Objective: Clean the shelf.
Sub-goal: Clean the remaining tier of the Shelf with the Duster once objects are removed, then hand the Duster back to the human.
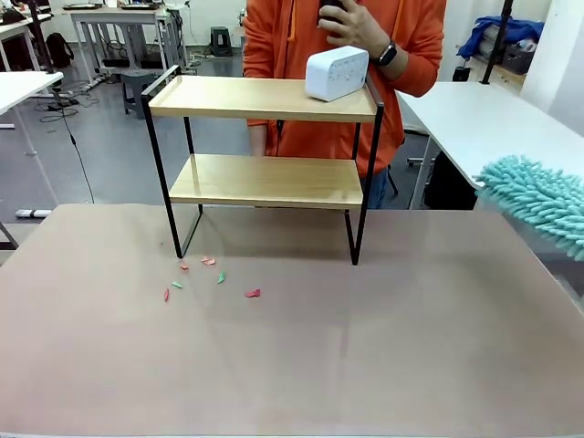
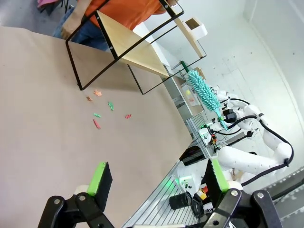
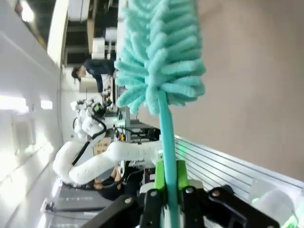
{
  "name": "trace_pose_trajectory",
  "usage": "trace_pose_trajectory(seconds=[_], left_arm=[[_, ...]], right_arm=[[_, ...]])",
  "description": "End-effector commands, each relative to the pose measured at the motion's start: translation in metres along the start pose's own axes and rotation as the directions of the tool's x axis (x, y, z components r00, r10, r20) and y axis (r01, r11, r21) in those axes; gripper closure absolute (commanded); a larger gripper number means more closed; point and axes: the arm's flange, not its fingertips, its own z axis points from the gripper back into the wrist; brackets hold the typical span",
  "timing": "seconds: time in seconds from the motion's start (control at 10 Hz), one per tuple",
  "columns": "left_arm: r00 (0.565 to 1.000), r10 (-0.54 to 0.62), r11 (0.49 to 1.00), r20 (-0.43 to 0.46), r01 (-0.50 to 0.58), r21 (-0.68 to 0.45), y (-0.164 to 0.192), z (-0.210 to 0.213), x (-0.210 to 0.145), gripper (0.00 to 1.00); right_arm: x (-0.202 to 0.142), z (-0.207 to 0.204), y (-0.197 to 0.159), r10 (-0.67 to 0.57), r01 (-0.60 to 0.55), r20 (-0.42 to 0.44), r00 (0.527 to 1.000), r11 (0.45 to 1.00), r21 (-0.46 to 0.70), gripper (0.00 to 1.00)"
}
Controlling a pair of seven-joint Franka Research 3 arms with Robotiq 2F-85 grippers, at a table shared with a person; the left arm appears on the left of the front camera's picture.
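Observation:
The shelf (image 1: 265,100) stands at the table's far middle, two light wooden boards in a thin black frame; the left wrist view shows it tilted (image 2: 135,50). A white boxy device (image 1: 336,73) rests on its top board at the right, with the person's hand raised behind it. At the right edge a teal fluffy duster (image 1: 537,201) hangs above the table. My right gripper (image 3: 166,183) is shut on the duster's teal handle (image 3: 165,133). My left gripper (image 2: 156,178) is open over bare table, well short of the shelf.
Small red and green scraps (image 1: 212,276) lie on the brown table cover (image 1: 292,365) in front of the shelf's left legs. A person in orange (image 1: 274,36) stands behind the shelf. A white table (image 1: 474,119) sits at the far right.

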Motion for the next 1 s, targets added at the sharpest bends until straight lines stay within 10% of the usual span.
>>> trace_pose_trajectory(seconds=[0.0, 0.9], left_arm=[[1.000, -0.019, 1.000, 0.012, 0.019, -0.013, -0.0014, -0.0018, -0.0014, 0.00], [1.000, -0.019, 1.000, 0.012, 0.019, -0.013, -0.0014, -0.0018, -0.0014, 0.00]], right_arm=[[-0.0135, 0.0012, 0.0133, 0.091, -0.089, -0.061, 0.994, 0.995, 0.039, 0.90], [-0.0135, 0.0012, 0.0133, 0.091, -0.089, -0.061, 0.994, 0.995, 0.039, 0.90]])
